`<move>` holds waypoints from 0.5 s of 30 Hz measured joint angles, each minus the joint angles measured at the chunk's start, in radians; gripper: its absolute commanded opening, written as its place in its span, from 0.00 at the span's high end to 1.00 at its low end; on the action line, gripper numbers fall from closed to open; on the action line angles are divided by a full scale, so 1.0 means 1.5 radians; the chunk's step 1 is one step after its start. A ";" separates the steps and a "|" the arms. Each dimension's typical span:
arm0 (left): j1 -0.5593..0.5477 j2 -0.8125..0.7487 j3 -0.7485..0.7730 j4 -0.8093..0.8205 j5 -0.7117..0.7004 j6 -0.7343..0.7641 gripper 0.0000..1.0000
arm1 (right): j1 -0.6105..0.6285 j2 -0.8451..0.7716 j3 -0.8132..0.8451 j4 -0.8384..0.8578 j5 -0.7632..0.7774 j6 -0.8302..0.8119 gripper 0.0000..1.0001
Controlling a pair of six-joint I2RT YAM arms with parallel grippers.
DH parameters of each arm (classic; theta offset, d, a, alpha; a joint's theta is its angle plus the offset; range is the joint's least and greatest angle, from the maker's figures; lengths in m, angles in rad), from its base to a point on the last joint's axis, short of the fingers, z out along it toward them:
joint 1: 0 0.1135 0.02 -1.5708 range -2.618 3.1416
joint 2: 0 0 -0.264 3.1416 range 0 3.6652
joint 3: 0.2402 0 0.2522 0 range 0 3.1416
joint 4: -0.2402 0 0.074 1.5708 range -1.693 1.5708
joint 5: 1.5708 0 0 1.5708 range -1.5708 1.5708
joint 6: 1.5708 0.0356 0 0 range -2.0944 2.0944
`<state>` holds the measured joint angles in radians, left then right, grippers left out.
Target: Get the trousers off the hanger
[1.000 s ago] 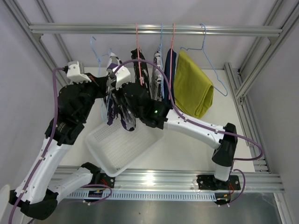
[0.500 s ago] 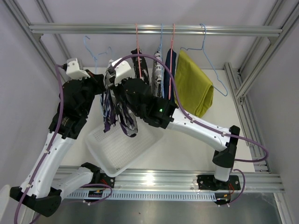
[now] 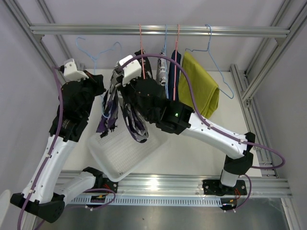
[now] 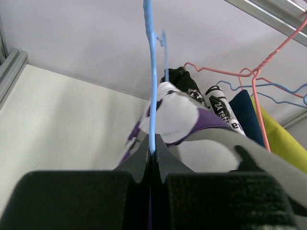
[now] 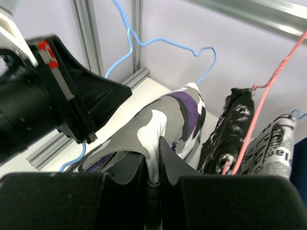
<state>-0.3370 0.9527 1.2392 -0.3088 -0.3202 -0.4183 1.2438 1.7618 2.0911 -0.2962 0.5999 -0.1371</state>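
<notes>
My left claw (image 4: 151, 146) pressed tight on blue hanger (image 4: 149, 72) wire. My right claw (image 5: 152, 160) pinching fold of camouflage trousers (image 5: 168, 112); these dangle between my arms above white tray (image 3: 115, 155) on counter (image 3: 184, 159). Splotched pair (image 5: 230, 129), printed pair (image 5: 280, 139), navy pair (image 4: 247, 108), yellow pair (image 3: 199, 88) hang from rail (image 3: 158, 30) to right.

White arms (image 3: 53, 158) with black joints; purple cables (image 3: 158, 56); green light (image 3: 178, 114) on right.

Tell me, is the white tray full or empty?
Empty where visible: the white plastic tray has a bare mesh floor; purple-grey camouflage trousers hang over part of it.
</notes>
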 measured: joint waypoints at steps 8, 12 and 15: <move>0.000 0.019 0.000 0.013 0.007 -0.012 1.00 | 0.011 0.012 0.126 -0.057 0.028 -0.034 1.00; 0.000 0.029 0.000 0.012 0.013 -0.018 0.99 | 0.011 0.024 0.215 -0.051 0.054 -0.064 1.00; 0.001 0.034 0.000 0.017 0.019 -0.024 1.00 | 0.012 0.021 0.235 -0.028 0.064 -0.083 1.00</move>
<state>-0.3351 1.0042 1.2392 -0.2840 -0.2916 -0.4549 1.2625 1.7935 2.4435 -0.3382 0.6964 -0.2619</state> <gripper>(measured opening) 0.010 0.140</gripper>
